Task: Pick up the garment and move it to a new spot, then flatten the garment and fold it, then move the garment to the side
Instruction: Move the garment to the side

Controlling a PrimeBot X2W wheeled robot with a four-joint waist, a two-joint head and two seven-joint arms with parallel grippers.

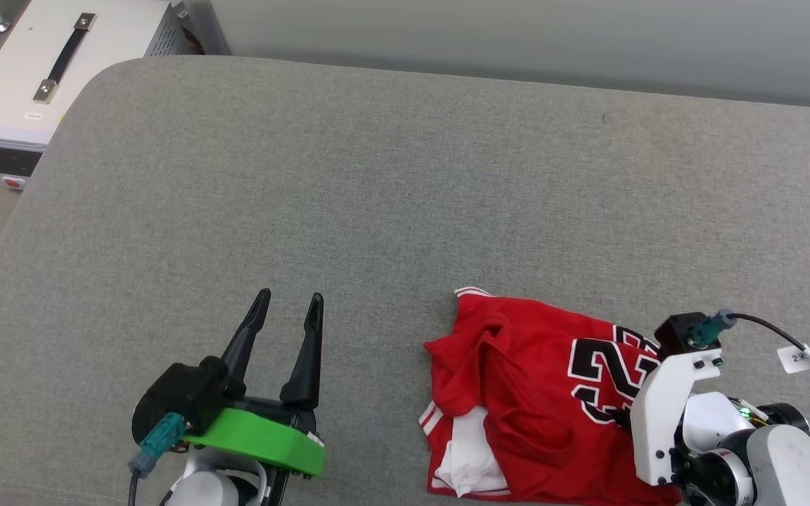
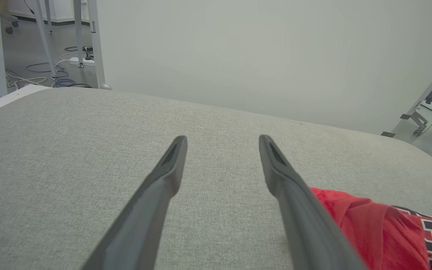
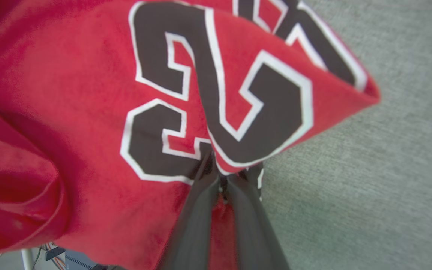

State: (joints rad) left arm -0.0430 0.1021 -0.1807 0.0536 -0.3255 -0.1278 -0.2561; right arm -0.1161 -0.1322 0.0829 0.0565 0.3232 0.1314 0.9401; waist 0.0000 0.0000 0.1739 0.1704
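The right gripper [image 3: 221,170] is clenching a thin fold of the garment [image 3: 62,112], which is lying crumpled near-right on the grey cushion [image 1: 377,176]; so shallow a bite is probably risking slippage in lifting, the left gripper [image 1: 290,301] gaping idle

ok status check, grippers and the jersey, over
Left gripper open over the grey padded surface. Right gripper shut on the red jersey, pinching at the 23 print. White case off the far-left corner.

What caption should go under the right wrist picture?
The right gripper pinches the red garment by its number, above the grey surface.
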